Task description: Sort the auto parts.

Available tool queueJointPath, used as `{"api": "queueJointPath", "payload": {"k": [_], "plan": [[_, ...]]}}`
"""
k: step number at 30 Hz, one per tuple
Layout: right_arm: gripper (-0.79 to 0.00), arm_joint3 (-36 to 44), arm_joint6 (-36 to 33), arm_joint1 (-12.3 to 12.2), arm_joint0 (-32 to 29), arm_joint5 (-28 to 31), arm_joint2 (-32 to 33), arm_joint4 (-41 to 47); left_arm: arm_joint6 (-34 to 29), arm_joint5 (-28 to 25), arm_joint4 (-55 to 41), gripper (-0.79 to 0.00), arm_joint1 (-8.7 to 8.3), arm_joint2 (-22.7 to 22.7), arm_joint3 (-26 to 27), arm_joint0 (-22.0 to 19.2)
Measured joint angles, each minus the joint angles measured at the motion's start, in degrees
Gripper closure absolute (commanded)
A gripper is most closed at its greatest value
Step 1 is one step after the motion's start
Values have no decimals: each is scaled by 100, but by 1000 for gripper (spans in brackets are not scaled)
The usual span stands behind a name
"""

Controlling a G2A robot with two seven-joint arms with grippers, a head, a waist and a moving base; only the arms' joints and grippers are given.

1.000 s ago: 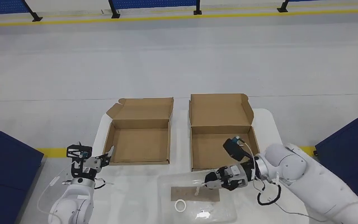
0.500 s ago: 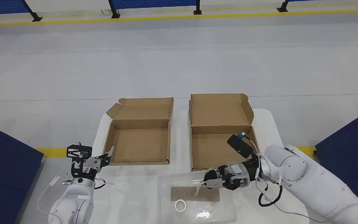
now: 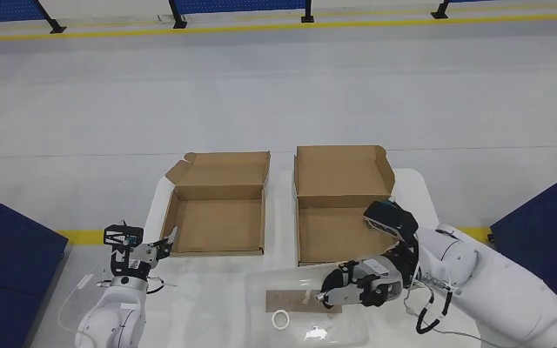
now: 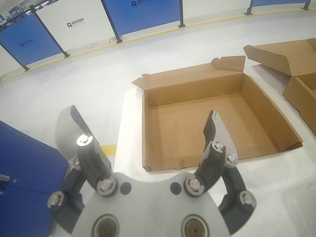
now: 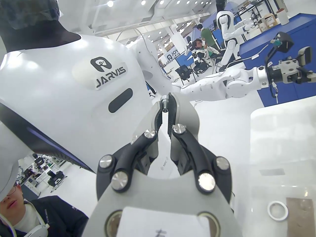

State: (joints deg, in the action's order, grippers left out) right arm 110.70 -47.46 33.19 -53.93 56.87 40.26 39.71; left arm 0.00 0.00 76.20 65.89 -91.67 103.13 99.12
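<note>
My right gripper [image 3: 325, 298] hangs over a clear plastic tray [image 3: 348, 331] at the table's front. The right wrist view shows this gripper [image 5: 165, 105] shut on a small metal cylinder [image 5: 165, 99] at its fingertips. In the tray lie a white ring [image 3: 280, 319] [image 5: 277, 210], a brown cardboard strip [image 3: 296, 301] [image 5: 300, 213] and a small pale part [image 3: 315, 332]. My left gripper [image 3: 162, 257] [image 4: 142, 114] stands open and empty at the table's left edge, facing the left cardboard box [image 3: 218, 224] [image 4: 209, 124].
A second open cardboard box [image 3: 341, 233] stands to the right of the first, behind the tray. Both boxes look empty and have raised back flaps. A narrow strip of bare table runs between them.
My right forearm and wrist have swung to the right and turned, and the gripper has shifted slightly toward the table's front. The left arm has not moved.
</note>
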Motion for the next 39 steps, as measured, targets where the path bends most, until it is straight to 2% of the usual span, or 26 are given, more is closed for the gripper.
{"api": "queueJointPath", "payload": {"k": [11, 18, 30, 39], "plan": [[0, 108, 144, 21, -20, -54, 86, 44, 0, 0, 0, -785, 0, 0, 0, 0], [0, 602, 28, 103, 94, 29, 232, 1207, 0, 0, 0, -785, 0, 0, 0, 0], [0, 990, -636, 417, 462, -639, 494, 2960, 0, 0, 0, -785, 0, 0, 0, 0], [0, 1046, -596, 447, 411, -682, 497, 3084, 0, 0, 0, -785, 0, 0, 0, 0]]}}
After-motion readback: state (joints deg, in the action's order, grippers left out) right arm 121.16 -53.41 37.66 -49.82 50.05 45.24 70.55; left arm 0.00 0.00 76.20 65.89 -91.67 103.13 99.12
